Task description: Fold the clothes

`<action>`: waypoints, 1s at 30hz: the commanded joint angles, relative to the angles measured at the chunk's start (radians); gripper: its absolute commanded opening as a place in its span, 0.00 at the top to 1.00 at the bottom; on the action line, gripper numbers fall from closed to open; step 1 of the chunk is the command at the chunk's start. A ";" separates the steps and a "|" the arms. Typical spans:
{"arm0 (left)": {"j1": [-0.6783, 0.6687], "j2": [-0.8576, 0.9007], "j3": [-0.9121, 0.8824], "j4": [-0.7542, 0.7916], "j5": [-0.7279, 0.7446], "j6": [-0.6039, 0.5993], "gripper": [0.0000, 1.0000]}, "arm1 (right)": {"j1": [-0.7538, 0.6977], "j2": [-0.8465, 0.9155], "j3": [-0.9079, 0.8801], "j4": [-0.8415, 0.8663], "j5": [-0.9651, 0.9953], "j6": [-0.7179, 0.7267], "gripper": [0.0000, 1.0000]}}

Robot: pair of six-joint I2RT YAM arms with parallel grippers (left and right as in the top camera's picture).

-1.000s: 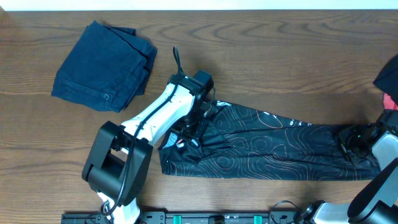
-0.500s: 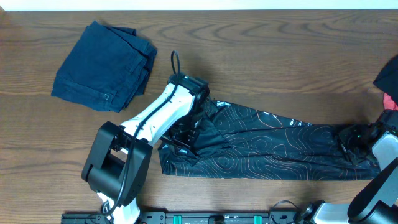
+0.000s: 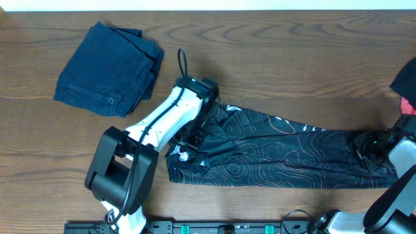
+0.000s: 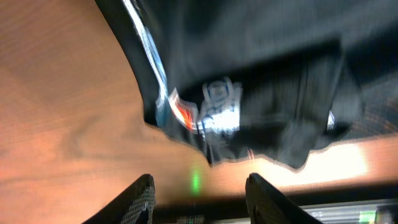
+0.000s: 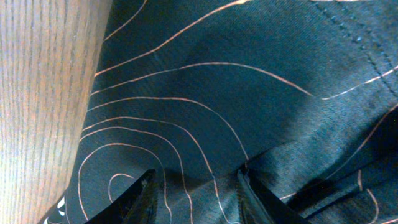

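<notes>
The black jersey [image 3: 273,156] with thin orange contour lines lies in a long band across the table's front half. My left gripper [image 3: 194,140] hovers over its left end, jaws apart. In the left wrist view only bare wood shows between the left gripper [image 4: 199,183] fingers, and the jersey's edge with a small logo [image 4: 214,115] lies just beyond them. At the band's right end, my right gripper [image 3: 370,144] presses into the cloth. The right wrist view shows jersey [image 5: 217,81] lying unpinched between the parted right gripper [image 5: 196,186] fingers.
A folded navy denim garment [image 3: 109,68] with a button lies at the back left. A red and dark garment [image 3: 408,97] pokes in at the right edge. The arms' base rail [image 3: 227,227] runs along the front edge.
My left gripper has opened and let go of the jersey's left end, which has dropped back onto the table with its logo showing. The right gripper has stayed put.
</notes>
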 commanded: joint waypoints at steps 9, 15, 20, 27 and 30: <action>0.051 -0.011 0.008 0.430 0.037 -0.028 0.32 | 0.017 0.063 -0.056 0.013 0.021 -0.008 0.58; 0.139 0.001 0.008 0.617 0.037 -0.028 0.30 | 0.017 0.063 -0.057 0.034 -0.082 -0.079 0.58; 0.212 0.047 0.007 0.635 0.123 -0.027 0.36 | 0.017 0.063 -0.057 0.048 -0.121 -0.108 0.57; 0.236 0.138 0.006 0.647 0.190 -0.010 0.47 | 0.017 0.063 -0.057 0.054 -0.121 -0.114 0.57; 0.236 0.155 0.006 0.676 0.190 0.000 0.64 | 0.017 0.063 -0.057 0.055 -0.121 -0.114 0.57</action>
